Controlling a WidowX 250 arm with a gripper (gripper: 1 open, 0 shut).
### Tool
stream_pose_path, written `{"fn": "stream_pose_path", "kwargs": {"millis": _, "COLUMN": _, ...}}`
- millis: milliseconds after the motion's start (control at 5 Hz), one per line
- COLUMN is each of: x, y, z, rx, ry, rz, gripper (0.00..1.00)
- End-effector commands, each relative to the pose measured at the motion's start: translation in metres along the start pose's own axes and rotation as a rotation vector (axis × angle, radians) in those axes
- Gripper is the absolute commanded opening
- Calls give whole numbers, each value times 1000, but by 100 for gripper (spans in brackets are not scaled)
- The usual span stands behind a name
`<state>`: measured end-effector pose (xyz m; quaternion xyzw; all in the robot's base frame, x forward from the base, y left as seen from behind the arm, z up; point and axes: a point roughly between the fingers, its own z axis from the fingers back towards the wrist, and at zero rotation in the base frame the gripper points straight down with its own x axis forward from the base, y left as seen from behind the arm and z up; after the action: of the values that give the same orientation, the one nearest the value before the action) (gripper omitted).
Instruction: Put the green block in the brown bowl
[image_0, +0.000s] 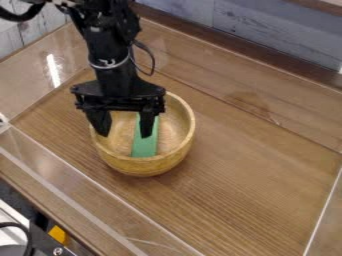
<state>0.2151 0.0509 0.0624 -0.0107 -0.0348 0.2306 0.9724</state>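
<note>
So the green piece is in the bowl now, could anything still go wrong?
Possibly. The green block leans against the inner wall of the brown bowl rather than lying flat, so it may yet slide or tip. The open tool hangs low inside the bowl, one finger right beside the block; lifting off crookedly might nudge the block or catch the rim and shift the bowl on the wooden table.

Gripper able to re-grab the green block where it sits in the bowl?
Probably yes: the gripper hangs open right above the green block, which leans inside the brown bowl; only the near bowl wall crowds one finger.
</note>
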Motion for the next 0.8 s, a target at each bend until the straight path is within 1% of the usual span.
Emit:
{"fn": "stream_pose_path", "kwargs": {"millis": 0, "x": 3, "y": -2, "z": -5, "rx": 7, "ry": -23, "rz": 49, "gripper": 100}}
{"fn": "stream_pose_path", "kwargs": {"millis": 200, "x": 1, "y": -3, "z": -15, "rx": 17, "ry": -22, "rz": 100, "gripper": 100}}
{"fn": "stream_pose_path", "kwargs": {"millis": 600, "x": 14, "y": 11, "z": -36, "rx": 29, "ry": -24, "rz": 130, "gripper": 100}}
